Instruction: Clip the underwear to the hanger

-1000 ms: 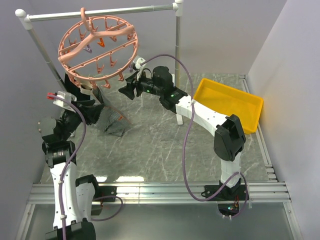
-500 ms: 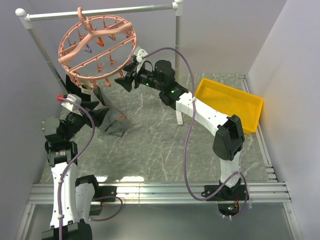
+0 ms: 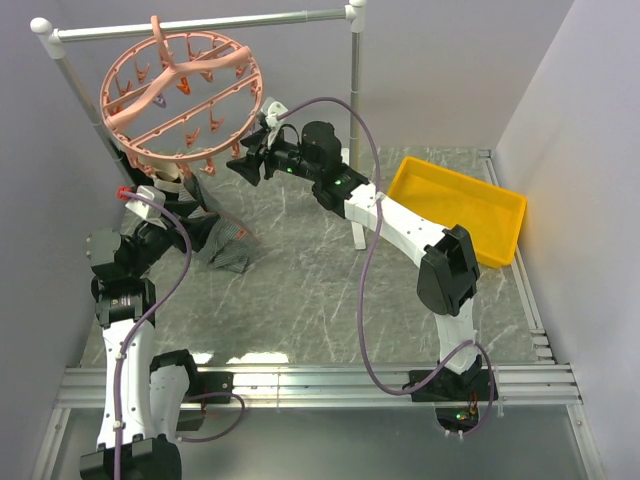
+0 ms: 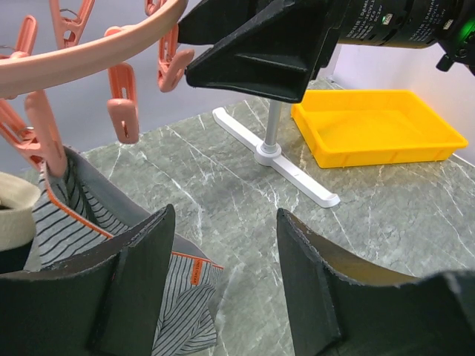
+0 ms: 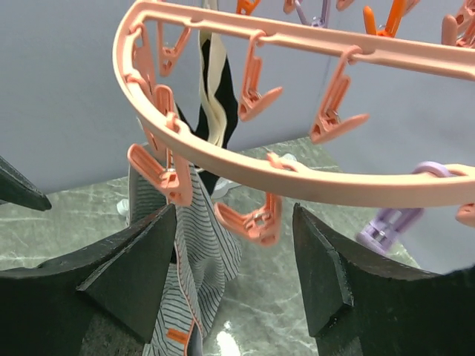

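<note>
The salmon-pink hanger (image 3: pixel 180 95) hangs by its hook from the grey rail, tilted. The striped grey underwear (image 3: pixel 225 245) hangs from one pink clip (image 5: pixel 167 182) on the ring's lower edge, and its bottom rests on the table. It also shows in the left wrist view (image 4: pixel 82 222) and the right wrist view (image 5: pixel 204 245). My left gripper (image 3: pixel 190 210) is open and empty beside the cloth; in its wrist view (image 4: pixel 223 274) the cloth's edge and table show between the jaws. My right gripper (image 3: pixel 245 165) is open just below the ring's rim (image 5: pixel 297 174), with a free pink clip (image 5: pixel 256 222) between its jaws (image 5: pixel 234 267).
A yellow tray (image 3: pixel 460 205) lies at the right. The rail's upright post (image 3: pixel 355 120) and its white foot (image 4: pixel 274 156) stand behind the right arm. A cream and black cloth (image 5: pixel 215 111) hangs behind the ring.
The hanger has swung left and tilted more upright. My right gripper has moved up and left to the ring's rim. My left wrist has barely moved.
</note>
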Tool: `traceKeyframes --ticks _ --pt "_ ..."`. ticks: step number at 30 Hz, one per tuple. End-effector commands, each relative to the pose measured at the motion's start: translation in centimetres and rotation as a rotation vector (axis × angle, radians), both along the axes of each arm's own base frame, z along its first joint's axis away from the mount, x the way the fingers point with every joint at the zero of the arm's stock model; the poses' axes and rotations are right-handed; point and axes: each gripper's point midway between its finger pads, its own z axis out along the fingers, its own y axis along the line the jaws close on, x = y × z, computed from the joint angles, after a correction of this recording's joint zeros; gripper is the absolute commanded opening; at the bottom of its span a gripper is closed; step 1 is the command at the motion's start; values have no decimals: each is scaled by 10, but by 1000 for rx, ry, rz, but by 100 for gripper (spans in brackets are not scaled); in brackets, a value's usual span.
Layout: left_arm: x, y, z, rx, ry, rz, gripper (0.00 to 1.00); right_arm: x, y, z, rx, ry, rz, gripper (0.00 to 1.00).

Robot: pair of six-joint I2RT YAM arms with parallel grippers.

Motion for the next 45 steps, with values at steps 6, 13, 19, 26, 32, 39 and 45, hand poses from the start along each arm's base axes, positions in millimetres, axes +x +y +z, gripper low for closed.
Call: traceKeyframes --ticks 6,13,19,26,32,39,45 --pt "-3 -4 13 30 -65 -21 63 -1 6 35 84 -54 17 70" --pt "-3 -4 15 32 -68 -19 63 1 8 32 112 -69 22 66" --pt "-2 -3 15 38 -67 -18 63 2 10 36 124 -83 25 47" --pt "2 -2 13 63 -71 -13 62 -4 5 48 147 -58 32 24" --pt "12 -3 18 89 -101 17 62 -8 2 55 173 28 23 5" --pt "27 -20 38 115 -200 61 62 -7 2 56 201 153 -40 0" --pt "52 -30 45 139 -239 155 64 -11 3 61 226 246 -77 0"
